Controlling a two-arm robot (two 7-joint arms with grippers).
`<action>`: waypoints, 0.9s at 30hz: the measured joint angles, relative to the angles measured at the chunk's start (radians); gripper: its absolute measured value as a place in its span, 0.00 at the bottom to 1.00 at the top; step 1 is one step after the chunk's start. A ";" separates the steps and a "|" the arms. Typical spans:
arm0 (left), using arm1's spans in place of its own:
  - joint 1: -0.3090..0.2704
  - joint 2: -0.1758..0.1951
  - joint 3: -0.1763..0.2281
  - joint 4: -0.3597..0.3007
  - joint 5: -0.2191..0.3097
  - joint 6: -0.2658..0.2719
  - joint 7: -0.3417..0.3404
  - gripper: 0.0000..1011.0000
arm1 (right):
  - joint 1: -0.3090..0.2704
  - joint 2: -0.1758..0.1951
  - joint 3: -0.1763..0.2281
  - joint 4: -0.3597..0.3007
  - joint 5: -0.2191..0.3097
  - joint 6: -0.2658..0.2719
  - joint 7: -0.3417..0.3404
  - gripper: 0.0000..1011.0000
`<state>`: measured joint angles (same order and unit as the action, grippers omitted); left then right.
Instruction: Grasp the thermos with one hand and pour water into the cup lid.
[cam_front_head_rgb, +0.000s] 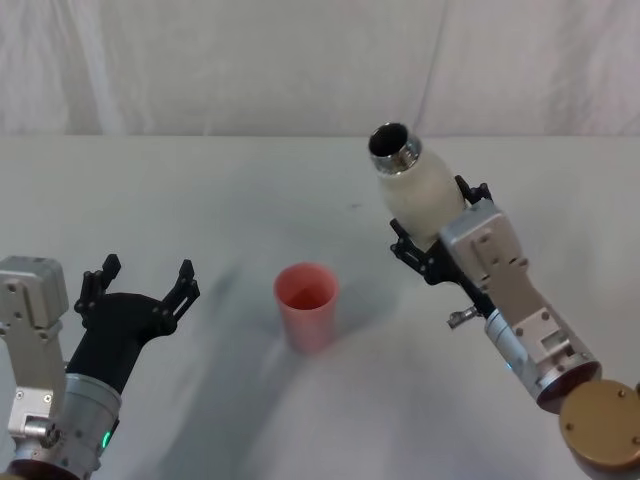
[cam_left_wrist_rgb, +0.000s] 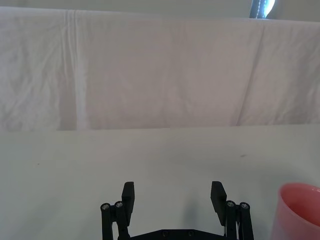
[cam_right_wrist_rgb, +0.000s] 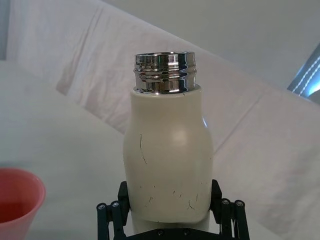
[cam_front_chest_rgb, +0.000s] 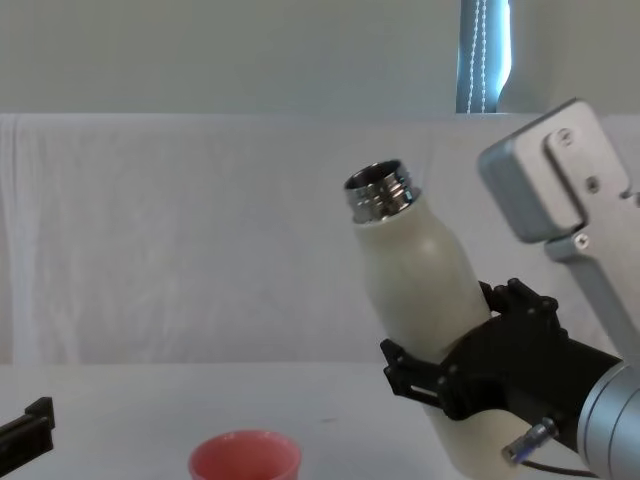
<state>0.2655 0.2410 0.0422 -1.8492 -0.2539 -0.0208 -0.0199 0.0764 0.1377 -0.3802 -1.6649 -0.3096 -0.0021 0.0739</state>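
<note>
Now the thermos (cam_front_head_rgb: 418, 190), clamped in the right gripper (cam_front_head_rgb: 440, 235) and lifted at two o'clock from the cup lid (cam_front_head_rgb: 307, 303), should be carried over its rim before tipping further, while the left gripper (cam_front_head_rgb: 140, 285) is kept spread at nine o'clock.

The cup lid (cam_front_head_rgb: 306, 303) stands alone mid-desk (cam_front_head_rgb: 250, 190), bare desk all round it. At its 9 o'clock the left pincer (cam_front_head_rgb: 140, 280) sits spread wide; at 2 o'clock the right pincer (cam_front_head_rgb: 432, 238) holds the tilted thermos (cam_front_head_rgb: 420, 190) aloft.
</note>
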 joint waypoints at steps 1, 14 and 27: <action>0.000 0.000 0.000 0.000 0.000 0.000 0.000 0.99 | 0.002 0.002 -0.004 0.002 -0.021 -0.001 -0.004 0.95; 0.000 0.000 0.000 0.000 0.000 0.000 0.000 0.99 | 0.017 0.030 -0.037 0.001 -0.161 0.024 0.013 0.95; 0.000 0.000 0.000 0.000 0.000 0.000 0.000 0.99 | 0.040 0.069 -0.069 -0.026 -0.252 0.066 0.053 0.95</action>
<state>0.2655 0.2410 0.0422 -1.8492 -0.2538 -0.0208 -0.0199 0.1162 0.2068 -0.4490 -1.6904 -0.5616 0.0639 0.1270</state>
